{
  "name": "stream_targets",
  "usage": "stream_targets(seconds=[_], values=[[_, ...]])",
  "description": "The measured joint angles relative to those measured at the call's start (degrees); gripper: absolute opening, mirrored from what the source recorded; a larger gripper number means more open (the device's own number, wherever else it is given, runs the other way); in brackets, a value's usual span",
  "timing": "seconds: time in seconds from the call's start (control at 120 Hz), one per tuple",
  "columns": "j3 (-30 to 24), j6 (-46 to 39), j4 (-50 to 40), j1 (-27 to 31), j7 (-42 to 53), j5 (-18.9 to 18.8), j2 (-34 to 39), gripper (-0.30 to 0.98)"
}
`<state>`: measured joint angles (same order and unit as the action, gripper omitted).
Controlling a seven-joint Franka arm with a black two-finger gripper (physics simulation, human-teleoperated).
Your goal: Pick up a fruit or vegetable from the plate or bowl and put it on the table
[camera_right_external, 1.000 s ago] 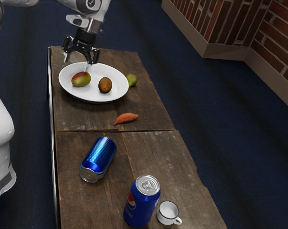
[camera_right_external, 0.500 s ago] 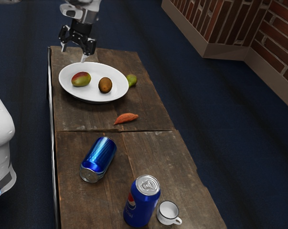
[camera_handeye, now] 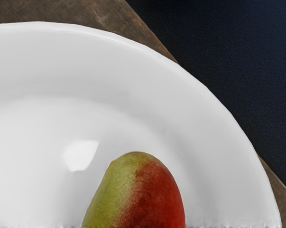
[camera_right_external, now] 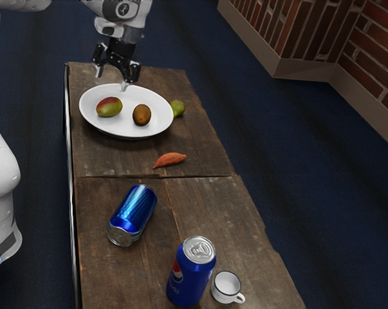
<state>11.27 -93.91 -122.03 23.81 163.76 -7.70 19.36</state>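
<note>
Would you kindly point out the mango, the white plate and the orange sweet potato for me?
Mango (camera_handeye: 138, 194): wrist view, on its visible middle.
White plate (camera_right_external: 159, 105): exterior view, on its inner slope, toward the pear's side.
Orange sweet potato (camera_right_external: 170, 159): exterior view, on its middle.

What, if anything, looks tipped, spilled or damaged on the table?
One blue can lies on its side on the table, looking tipped because the other can stands upright. I see no spill or damage; nothing else stands out.
</note>
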Motion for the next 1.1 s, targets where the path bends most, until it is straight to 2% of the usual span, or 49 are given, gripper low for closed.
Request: stream_targets(seconds=[0.758,0.95,1.1], values=[[0.0,0.1,-1.0,1.0,0.2,0.0,-7.8,0.69],[0.0,0.5,-1.0,1.0,0.7,3.1,-7.9,0.69],[0.0,0.8,-1.0,1.0,1.1,4.1,-9.4,0.69]])
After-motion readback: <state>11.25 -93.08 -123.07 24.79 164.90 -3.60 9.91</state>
